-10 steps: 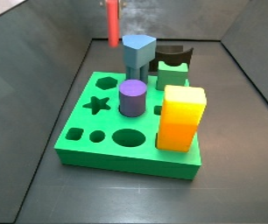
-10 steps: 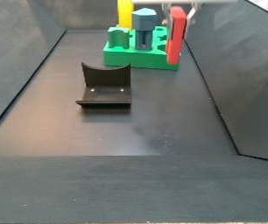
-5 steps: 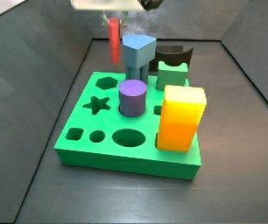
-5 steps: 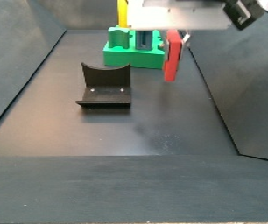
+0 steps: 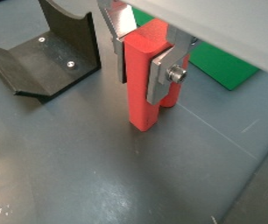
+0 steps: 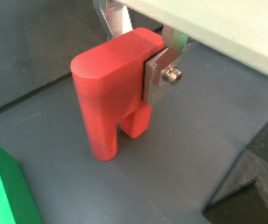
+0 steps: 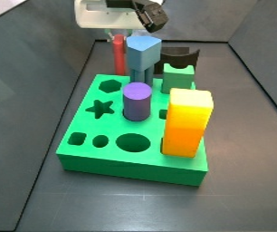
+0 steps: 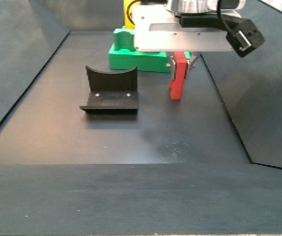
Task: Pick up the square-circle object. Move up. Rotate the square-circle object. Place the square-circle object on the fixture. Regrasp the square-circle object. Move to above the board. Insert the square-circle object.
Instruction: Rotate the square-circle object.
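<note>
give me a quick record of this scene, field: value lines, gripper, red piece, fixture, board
gripper: beside the board, fingers clamping the red piece near its upper part
square-circle object: upright, red, lower end near the floor; contact unclear
fixture: dark bracket on the floor, apart from the piece, nothing on it
board: green, holding purple, blue-grey and yellow pieces

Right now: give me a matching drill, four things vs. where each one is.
Things:
1. square-circle object
2. fixture
3. purple cylinder
4. yellow block

Places:
A. standing at a corner of the board
B. on the dark floor, apart from the board
C. upright in the gripper, beside the board
D. in a hole near the board's middle

Pairs: 1-C, 2-B, 3-D, 4-A
</note>
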Controlling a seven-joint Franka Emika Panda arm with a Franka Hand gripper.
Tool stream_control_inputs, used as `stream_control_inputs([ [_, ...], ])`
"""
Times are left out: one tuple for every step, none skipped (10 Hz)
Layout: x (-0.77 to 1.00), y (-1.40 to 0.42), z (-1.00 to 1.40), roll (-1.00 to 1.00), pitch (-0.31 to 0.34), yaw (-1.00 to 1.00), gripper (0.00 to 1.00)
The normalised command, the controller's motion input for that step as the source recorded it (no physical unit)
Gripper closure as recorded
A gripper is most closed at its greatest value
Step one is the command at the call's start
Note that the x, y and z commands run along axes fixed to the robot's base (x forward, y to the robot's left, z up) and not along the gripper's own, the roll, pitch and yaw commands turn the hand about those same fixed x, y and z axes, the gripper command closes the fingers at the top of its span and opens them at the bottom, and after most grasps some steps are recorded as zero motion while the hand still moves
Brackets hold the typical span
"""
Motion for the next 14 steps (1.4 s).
stream_control_inputs([
  [0.03, 0.04, -0.08, -0.3, -0.03, -0.04, 1.0],
  [0.03, 0.04, -0.08, -0.3, -0.028, -0.04, 1.0],
  [0.0, 0.0, 0.0, -0.1, -0.027, -0.04, 0.0],
  [0.0, 0.0, 1.0, -0.1, -0.027, -0.04, 0.0],
  [0.0, 0.0, 1.0, -0.1, -0.025, -0.04, 0.0],
  [-0.03, 0.01, 1.0, -0.09, 0.022, -0.04, 0.0],
  [-0.04, 0.02, 0.97, -0.08, 0.037, -0.04, 0.0],
  [-0.02, 0.03, 0.69, -0.06, 0.053, -0.05, 0.0],
  [-0.02, 0.03, 0.51, -0.04, 0.056, -0.05, 0.0],
  [-0.02, 0.03, 0.33, -0.03, 0.061, -0.05, 0.0],
  [0.0, 0.08, 0.0, 0.0, 0.005, 1.0, 0.0],
  [0.02, 0.07, -0.09, 0.0, 0.005, 1.0, 0.0],
  [0.03, 0.04, -0.07, 0.0, 0.004, 1.0, 0.0],
  [0.03, 0.03, -0.04, 0.0, 0.004, 1.0, 0.0],
])
